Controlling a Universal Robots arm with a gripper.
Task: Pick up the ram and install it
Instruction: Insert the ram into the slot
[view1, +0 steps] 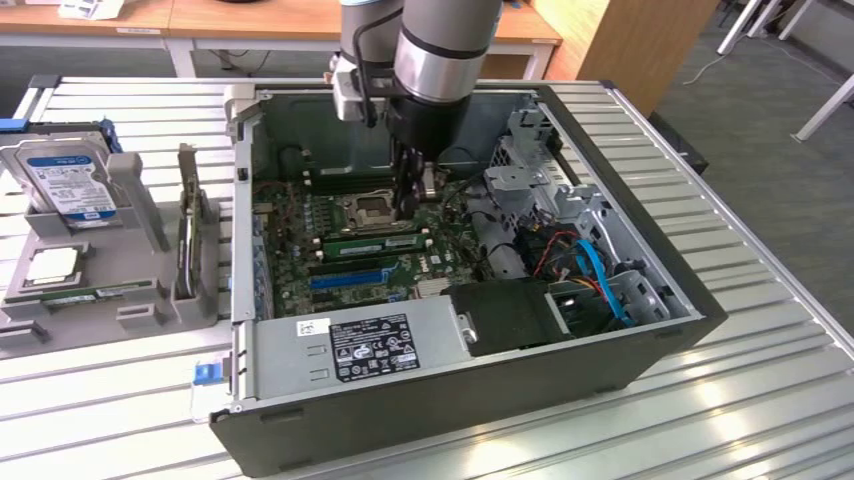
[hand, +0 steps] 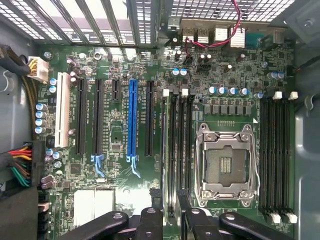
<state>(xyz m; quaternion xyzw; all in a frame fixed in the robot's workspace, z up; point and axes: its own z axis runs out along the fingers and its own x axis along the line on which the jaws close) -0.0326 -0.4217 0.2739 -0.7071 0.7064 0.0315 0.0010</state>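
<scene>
Inside the open computer case (view1: 627, 365), over the motherboard (hand: 117, 202), gripper (hand: 171, 221) above memory slots (hand: 173, 135), jaws slightly apart, gripping nothing, green ram (view1: 376, 243) seated beside processor socket (hand: 226, 162).

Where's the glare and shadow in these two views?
Exterior view: streaky glare on the slatted metal table; the inside of the case sits darker, shaded under the arm. Wrist view: light through the vent grille washes out white, the motherboard is evenly lit, the pincer reads near-black.
</scene>
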